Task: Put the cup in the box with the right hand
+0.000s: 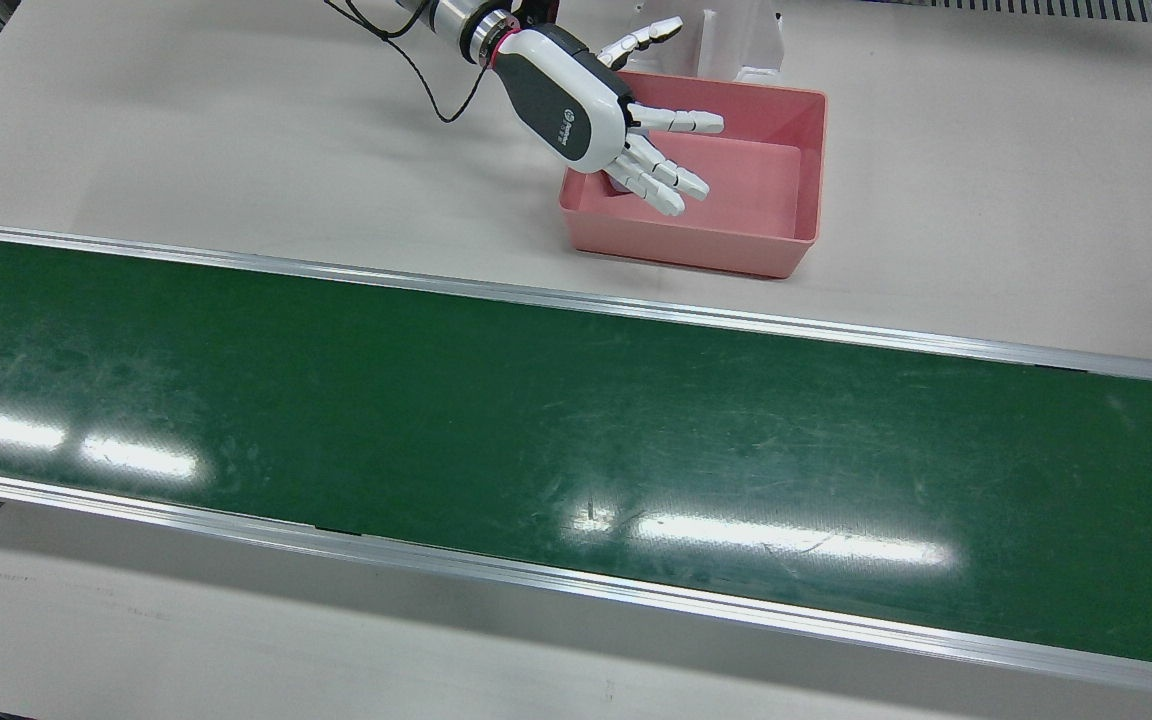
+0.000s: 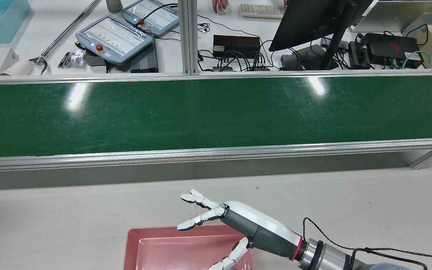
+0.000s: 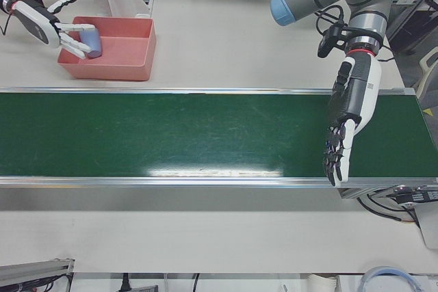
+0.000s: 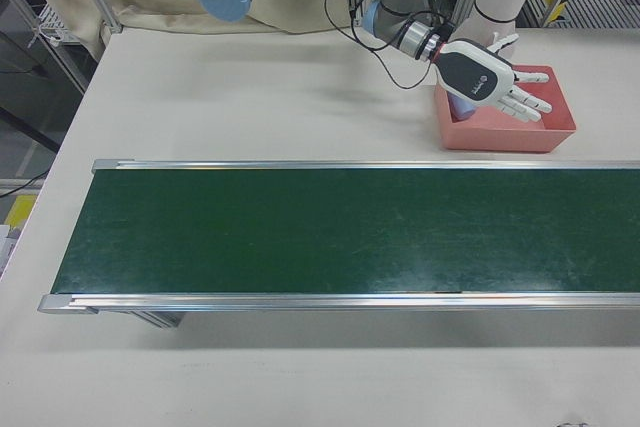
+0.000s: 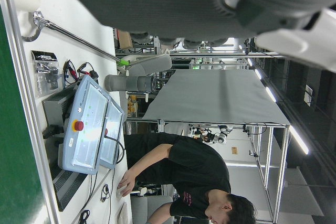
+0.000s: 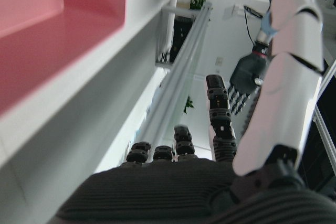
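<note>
A pale blue cup (image 3: 92, 40) lies inside the pink box (image 3: 130, 52) at the end nearest my right hand; a sliver of it shows in the right-front view (image 4: 461, 107). My right hand (image 1: 626, 130) hovers over that end of the box (image 1: 796, 140), fingers half open, holding nothing. The hand hides the cup in the front view. It also shows in the rear view (image 2: 219, 221) above the box (image 2: 152, 247). My left hand (image 3: 340, 143) hangs open over the far end of the belt, fingers pointing nearly level.
A long green conveyor belt (image 1: 536, 420) with metal rails runs across the table in front of the box. A white pedestal (image 1: 741, 40) stands just behind the box. An operator desk with pendants and a monitor (image 2: 313, 18) lies beyond the belt.
</note>
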